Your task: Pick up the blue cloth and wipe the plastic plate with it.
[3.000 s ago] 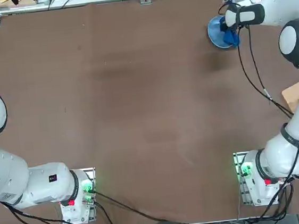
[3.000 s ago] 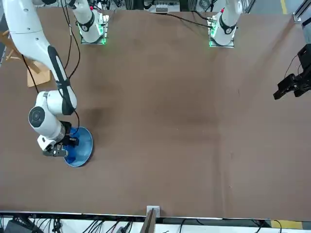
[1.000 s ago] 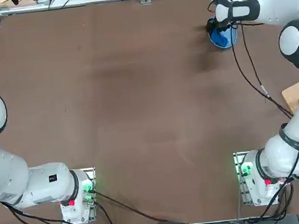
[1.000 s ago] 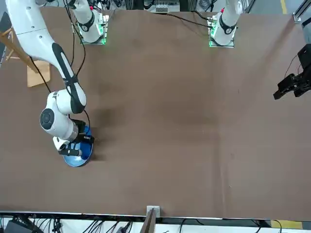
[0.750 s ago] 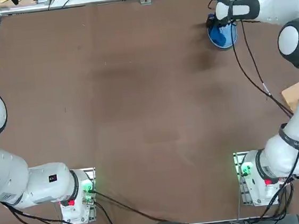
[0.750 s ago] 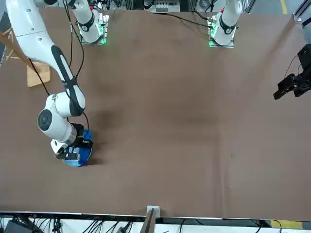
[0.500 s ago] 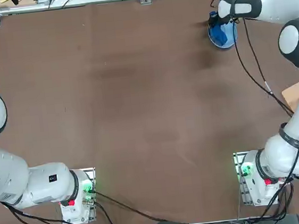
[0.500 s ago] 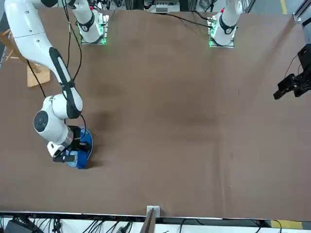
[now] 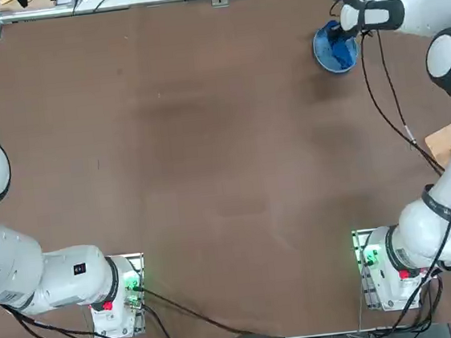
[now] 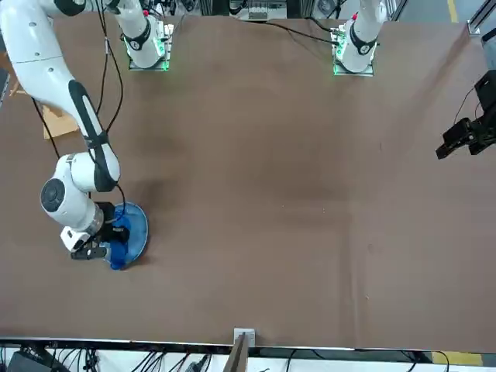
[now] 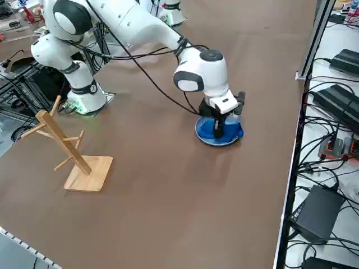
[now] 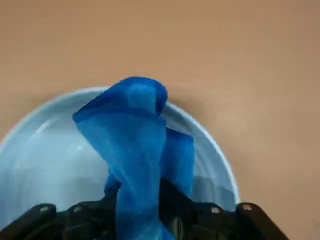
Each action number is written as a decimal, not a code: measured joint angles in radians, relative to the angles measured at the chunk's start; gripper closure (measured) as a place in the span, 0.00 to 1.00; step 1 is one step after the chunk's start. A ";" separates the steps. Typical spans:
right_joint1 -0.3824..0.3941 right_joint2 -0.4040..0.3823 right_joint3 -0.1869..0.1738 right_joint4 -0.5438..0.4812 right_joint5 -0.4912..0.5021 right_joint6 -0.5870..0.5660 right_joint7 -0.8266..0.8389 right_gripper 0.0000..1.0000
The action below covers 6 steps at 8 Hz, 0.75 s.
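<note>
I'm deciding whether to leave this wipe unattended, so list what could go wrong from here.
1. The plate is small, sits loose on the bare table near its far edge, and could slide under the wiping instead of getting cleaned.
2. The cloth is pinched at one bunched end by the right hand, shut on it; it might slip free.
3. One cloth fold reaches the rim and may drag onto the table.

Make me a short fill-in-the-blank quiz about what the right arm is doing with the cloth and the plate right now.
1. The right tool is shut on the blue ____.
2. The cloth hangs over the light blue plastic ____.
3. The plate sits on the brown ____.
4. Near the table's edge stands a wooden ____ on a square base.

Missing words: cloth; plate; table; rack
</note>
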 joint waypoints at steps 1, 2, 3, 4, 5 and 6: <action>-0.004 -0.002 0.000 -0.002 0.000 -0.002 -0.008 0.77; -0.005 -0.003 0.001 -0.006 0.000 -0.002 -0.008 0.77; -0.007 -0.009 0.001 -0.014 0.000 -0.011 -0.003 0.77; -0.007 -0.019 0.001 -0.022 0.000 -0.049 0.014 0.77; -0.007 -0.032 0.003 -0.027 0.000 -0.113 0.045 0.77; 0.001 -0.044 0.010 -0.035 0.000 -0.174 0.087 0.77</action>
